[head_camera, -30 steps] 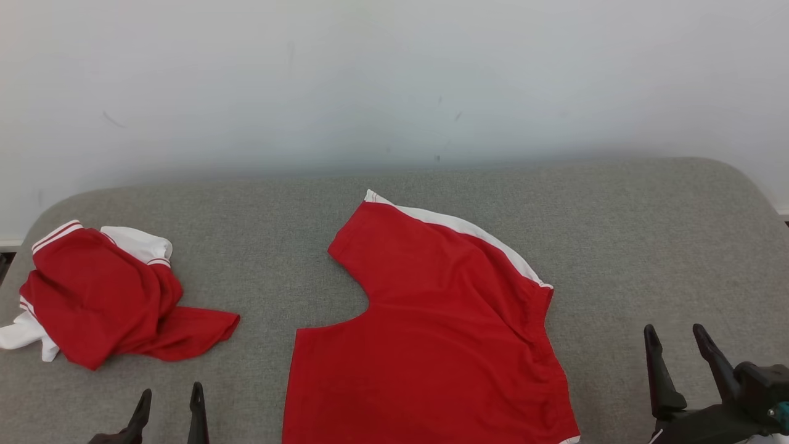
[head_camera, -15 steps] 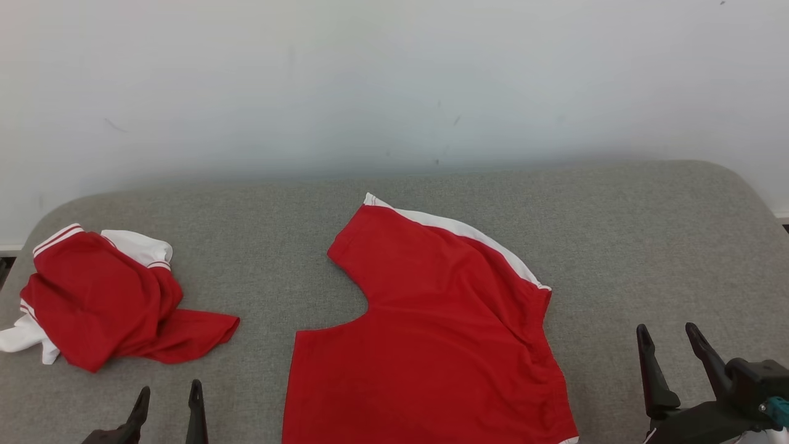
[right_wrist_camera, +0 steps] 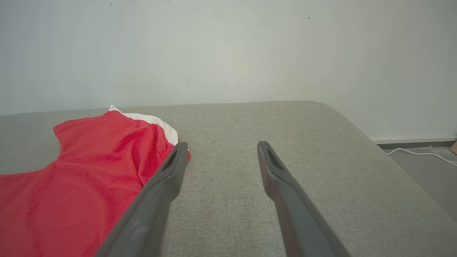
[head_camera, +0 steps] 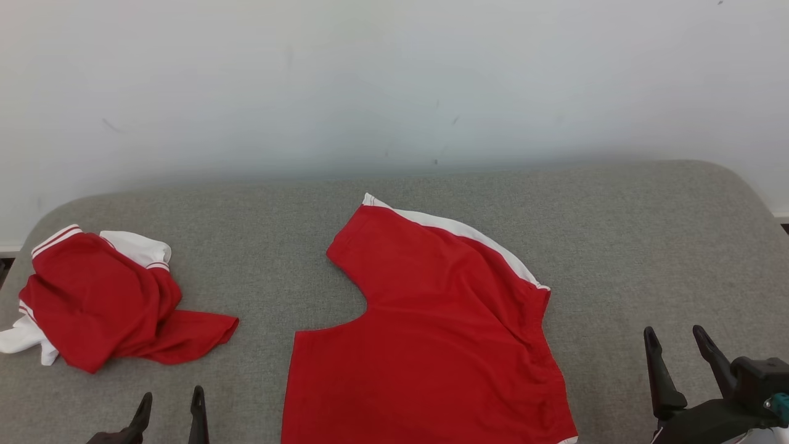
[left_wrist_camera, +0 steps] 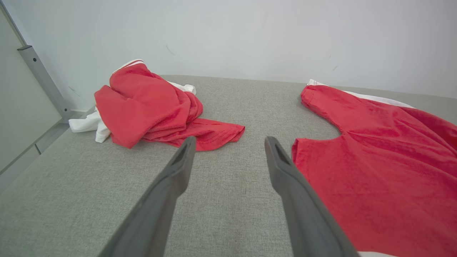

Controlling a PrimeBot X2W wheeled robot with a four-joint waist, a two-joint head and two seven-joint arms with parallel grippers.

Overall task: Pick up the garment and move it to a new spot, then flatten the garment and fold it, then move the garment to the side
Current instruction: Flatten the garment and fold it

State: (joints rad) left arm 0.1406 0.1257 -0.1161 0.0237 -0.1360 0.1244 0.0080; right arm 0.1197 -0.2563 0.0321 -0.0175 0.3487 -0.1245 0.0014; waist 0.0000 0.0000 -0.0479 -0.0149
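The red garment (head_camera: pixel 431 345), white along its far edge, lay spread nearly flat on the middle of the grey padded surface (head_camera: pixel 616 234), its near end running off the bottom of the head view. A second red-and-white shirt (head_camera: pixel 105 302) sat crumpled well to its left. The left gripper (head_camera: pixel 172 393) hung between the two and the right gripper (head_camera: pixel 674 330) beside the garment's right edge, both spread wide and holding nothing.

Red garment (head_camera: pixel 425 345), white trim; grey surface (head_camera: pixel 647 246); white wall (head_camera: pixel 394 80).
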